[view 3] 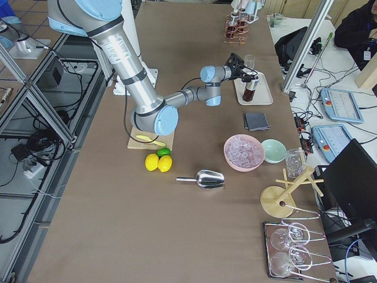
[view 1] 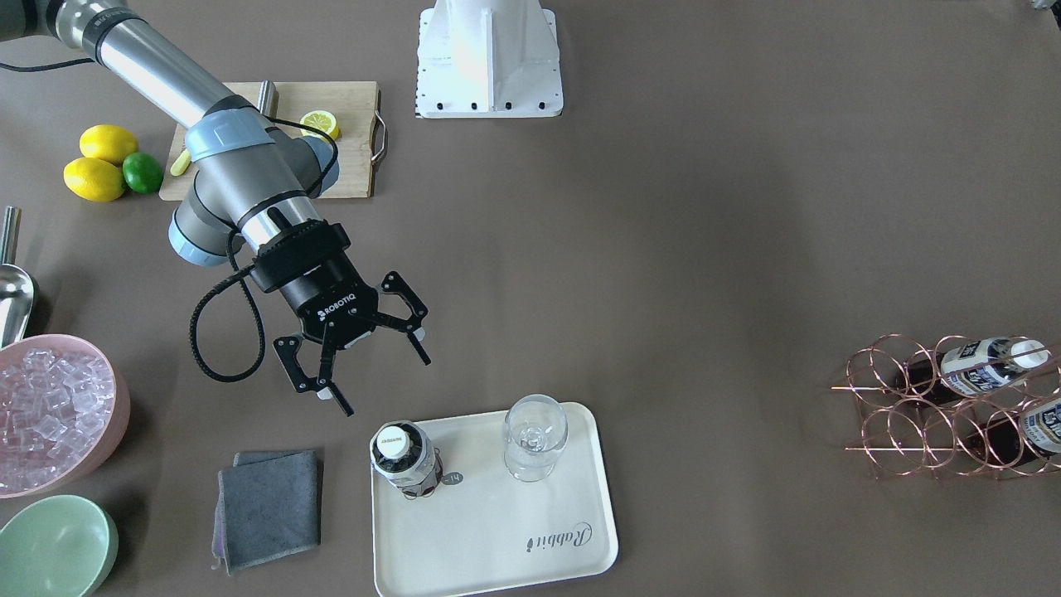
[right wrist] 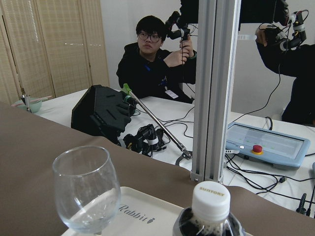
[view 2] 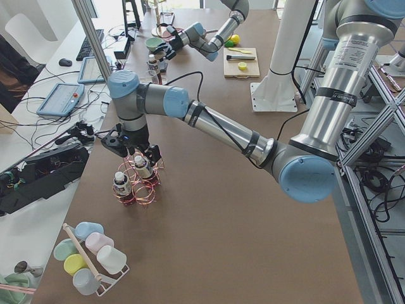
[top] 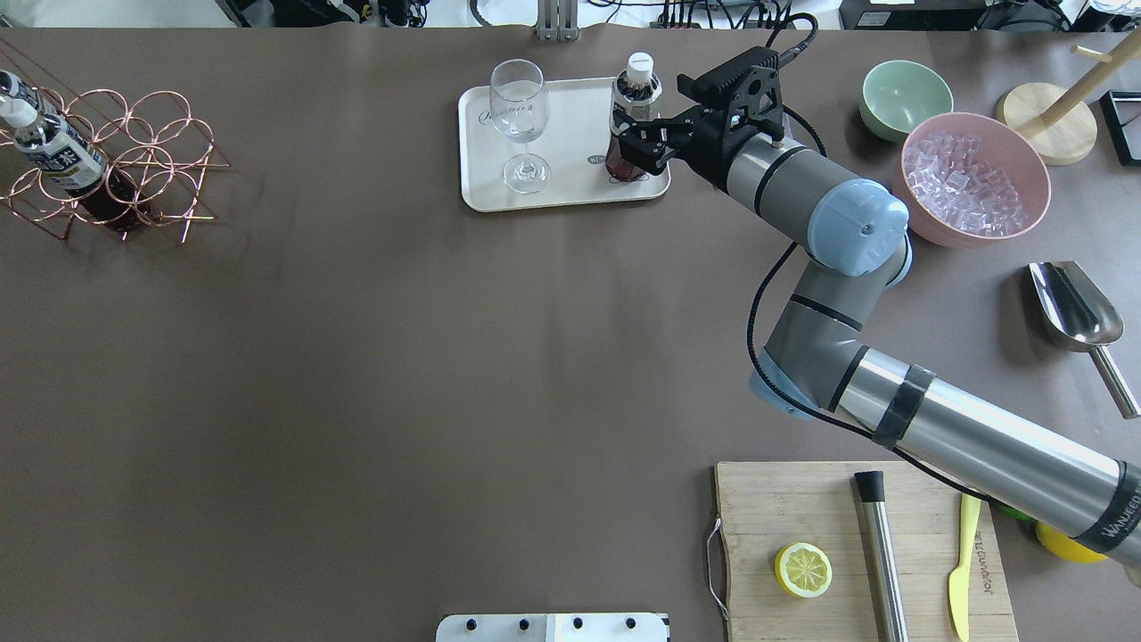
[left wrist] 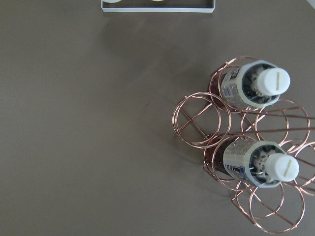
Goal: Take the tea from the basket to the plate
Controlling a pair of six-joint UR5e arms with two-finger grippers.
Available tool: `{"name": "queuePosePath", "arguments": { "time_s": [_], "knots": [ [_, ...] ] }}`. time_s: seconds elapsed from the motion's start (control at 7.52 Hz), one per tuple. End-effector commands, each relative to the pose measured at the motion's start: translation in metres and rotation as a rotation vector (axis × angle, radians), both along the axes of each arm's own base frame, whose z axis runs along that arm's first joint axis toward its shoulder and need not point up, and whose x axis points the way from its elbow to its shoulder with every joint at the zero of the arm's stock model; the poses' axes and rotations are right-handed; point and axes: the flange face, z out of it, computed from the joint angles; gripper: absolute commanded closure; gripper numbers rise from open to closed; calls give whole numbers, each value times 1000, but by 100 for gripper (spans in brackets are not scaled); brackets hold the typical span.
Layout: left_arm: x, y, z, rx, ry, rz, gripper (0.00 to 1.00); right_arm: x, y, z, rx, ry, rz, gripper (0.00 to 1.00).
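One tea bottle [view 1: 404, 454] [top: 637, 85] [right wrist: 210, 202] with a white cap stands upright on the cream plate [view 1: 497, 531] [top: 570, 187] [right wrist: 142, 212]. My right gripper [view 1: 386, 386] [top: 628, 138] is open, holds nothing, and hovers just on the robot's side of that bottle, apart from it. The copper wire basket [view 1: 903, 406] [top: 151, 152] [left wrist: 197, 118] holds two more tea bottles [left wrist: 256, 86] [left wrist: 261, 162]. My left gripper [view 2: 133, 149] hangs above the basket. It is open.
A wine glass [view 1: 535, 435] [top: 519, 120] stands on the plate beside the bottle. A grey cloth [view 1: 269, 507], a pink bowl of ice [view 1: 50, 410], a green bowl [view 1: 54, 547], a metal scoop [top: 1074, 308] and a cutting board [top: 856, 553] surround the right arm. People sit beyond the table's far edge.
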Motion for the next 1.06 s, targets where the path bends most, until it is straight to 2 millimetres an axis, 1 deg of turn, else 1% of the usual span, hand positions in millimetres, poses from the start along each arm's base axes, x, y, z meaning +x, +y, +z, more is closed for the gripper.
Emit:
{"name": "queuePosePath", "arguments": {
  "time_s": [0.0, 0.13, 0.27, 0.4, 0.53, 0.67, 0.8, 0.93],
  "knots": [
    [9, 27, -6, 137, 15, 137, 2, 15, 31, 15, -72, 91, -167, 0],
    [13, 38, 8, 224, 5, 255, 2, 39, 56, 17, -140, 159, -239, 0],
    [15, 41, 18, 378, -4, 431, 2, 65, 79, 11, -207, 216, -279, 0],
    [7, 59, 47, 544, -1, 639, 2, 92, 79, 20, -296, 247, -301, 0],
    [4, 72, 60, 639, 7, 747, 2, 128, 60, 39, -416, 265, -370, 0],
    [2, 70, 74, 614, 14, 748, 2, 176, 36, 53, -556, 265, -432, 0],
    [8, 62, 77, 614, 16, 764, 2, 213, 29, 78, -683, 260, -458, 0],
    [7, 65, 81, 611, 4, 772, 2, 236, 40, 124, -790, 267, -476, 0]
  ]
}}
